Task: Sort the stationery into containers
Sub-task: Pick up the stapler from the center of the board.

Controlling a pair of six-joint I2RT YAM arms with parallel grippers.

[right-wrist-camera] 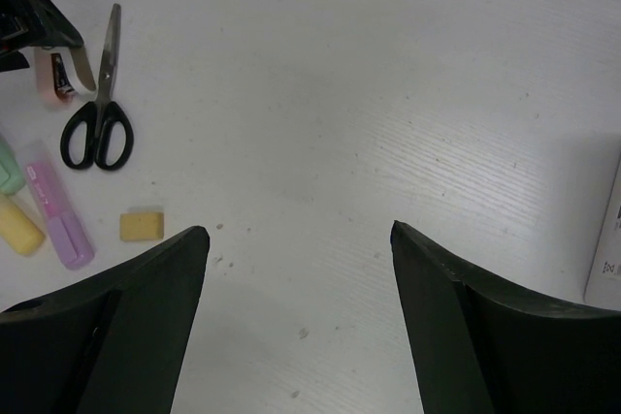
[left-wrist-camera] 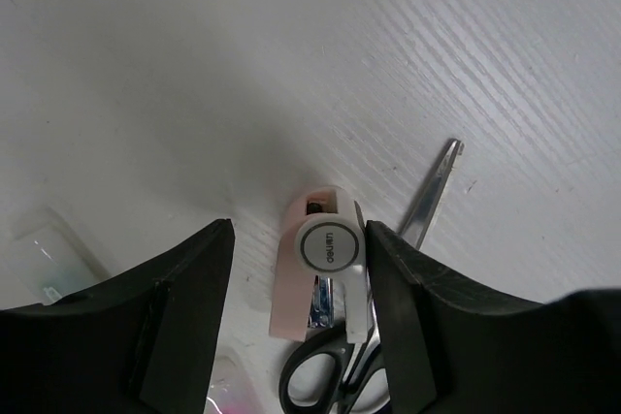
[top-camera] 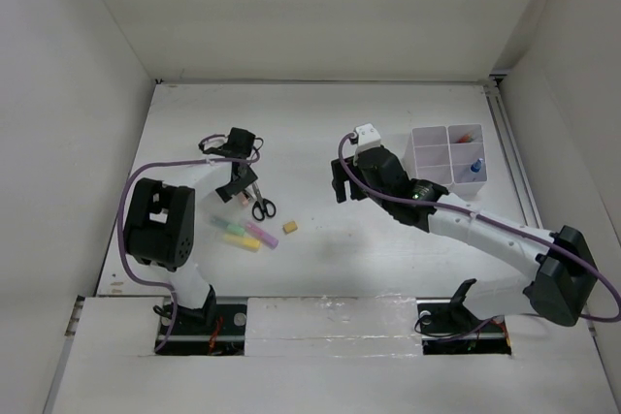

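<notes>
On the white worktop (top-camera: 388,239), a pink-and-white item (left-wrist-camera: 325,269) lies touching the black-handled scissors (left-wrist-camera: 320,375), between the spread fingers of the left end effector (left-wrist-camera: 301,228). The right end effector (right-wrist-camera: 299,232) is also spread, well apart from the divided box (top-camera: 448,154).

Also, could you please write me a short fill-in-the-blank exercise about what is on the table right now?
1. The scissors have ___ handles.
2. The box is divided into ___ compartments.
3. The right gripper is open and holds ___.
4. The left gripper is open around a pink and white item lying next to the ___.
Missing words: black; six; nothing; scissors.
</notes>
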